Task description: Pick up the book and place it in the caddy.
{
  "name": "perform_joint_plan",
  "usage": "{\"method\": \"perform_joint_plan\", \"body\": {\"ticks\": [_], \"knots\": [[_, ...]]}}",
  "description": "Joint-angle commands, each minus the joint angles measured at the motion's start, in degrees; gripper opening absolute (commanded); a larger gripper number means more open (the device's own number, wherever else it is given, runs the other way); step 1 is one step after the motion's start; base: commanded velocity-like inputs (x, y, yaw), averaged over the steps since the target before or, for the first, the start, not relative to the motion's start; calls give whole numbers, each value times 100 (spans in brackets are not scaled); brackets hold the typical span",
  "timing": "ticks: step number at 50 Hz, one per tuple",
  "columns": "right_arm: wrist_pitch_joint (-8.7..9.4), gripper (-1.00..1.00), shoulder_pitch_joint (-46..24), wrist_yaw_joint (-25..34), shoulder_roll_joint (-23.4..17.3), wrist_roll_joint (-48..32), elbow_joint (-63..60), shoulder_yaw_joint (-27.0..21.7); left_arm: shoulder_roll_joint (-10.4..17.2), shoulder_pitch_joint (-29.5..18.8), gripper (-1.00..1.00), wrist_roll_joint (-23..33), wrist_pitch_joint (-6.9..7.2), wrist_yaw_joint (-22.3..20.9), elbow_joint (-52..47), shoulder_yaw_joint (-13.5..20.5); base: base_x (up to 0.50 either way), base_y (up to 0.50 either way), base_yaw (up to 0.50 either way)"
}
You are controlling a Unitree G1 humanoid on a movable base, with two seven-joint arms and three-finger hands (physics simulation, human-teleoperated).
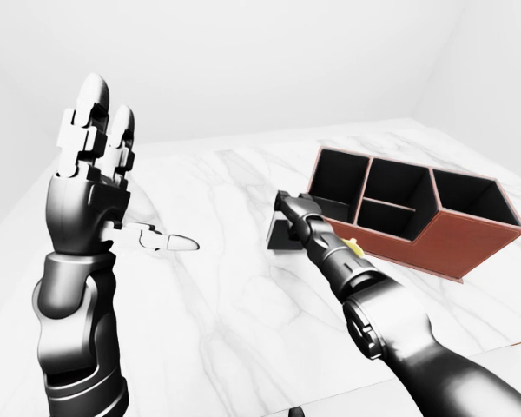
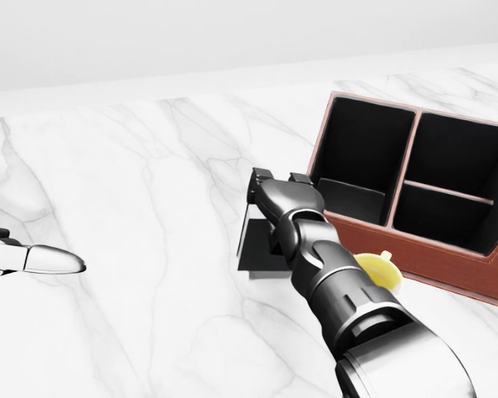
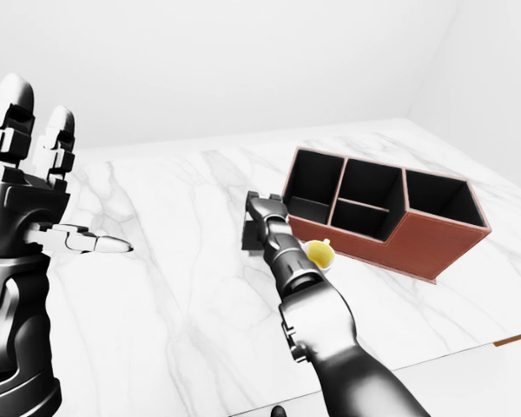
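Observation:
The book (image 2: 257, 253) is a thin black slab upright on the white marble table (image 2: 149, 166), just left of the caddy (image 1: 469, 243). The caddy is a red-brown box with several black compartments, open on top. My right hand (image 2: 275, 186) reaches over the book, with its fingers at the book's top edge and close to the caddy's left wall. The hand hides its grip, so I cannot tell whether the fingers close on the book. My left hand (image 1: 104, 104) is raised at the left of the left-eye view, fingers straight up, open and empty.
A small yellow object (image 2: 380, 269) lies against the caddy's near wall, partly under my right forearm. The white and silver pen-like thing (image 2: 46, 261) at the left is my left hand's thumb. The table's edge shows at the bottom right of the right-eye view.

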Motion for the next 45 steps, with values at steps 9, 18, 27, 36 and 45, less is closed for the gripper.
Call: {"method": "perform_joint_plan", "body": {"ticks": [9,18,27,36,45], "knots": [[0,-100,-292,190,-33,-164,-383,152,37,-62,100,-34,0,51,-181,28,0,0,0],[0,-100,-420,398,-117,-136,-624,177,60,-71,100,-72,0,77,-455,57,0,0,0],[0,-100,-429,664,-176,-140,-1023,199,80,-79,100,-149,0,109,-798,120,0,0,0],[0,-100,-324,1027,-221,-185,-1619,196,85,-93,100,-152,0,135,-959,117,0,0,0],[0,-100,-152,1412,-274,-285,-2301,193,92,-147,100,-152,0,150,-983,109,0,0,0]]}}
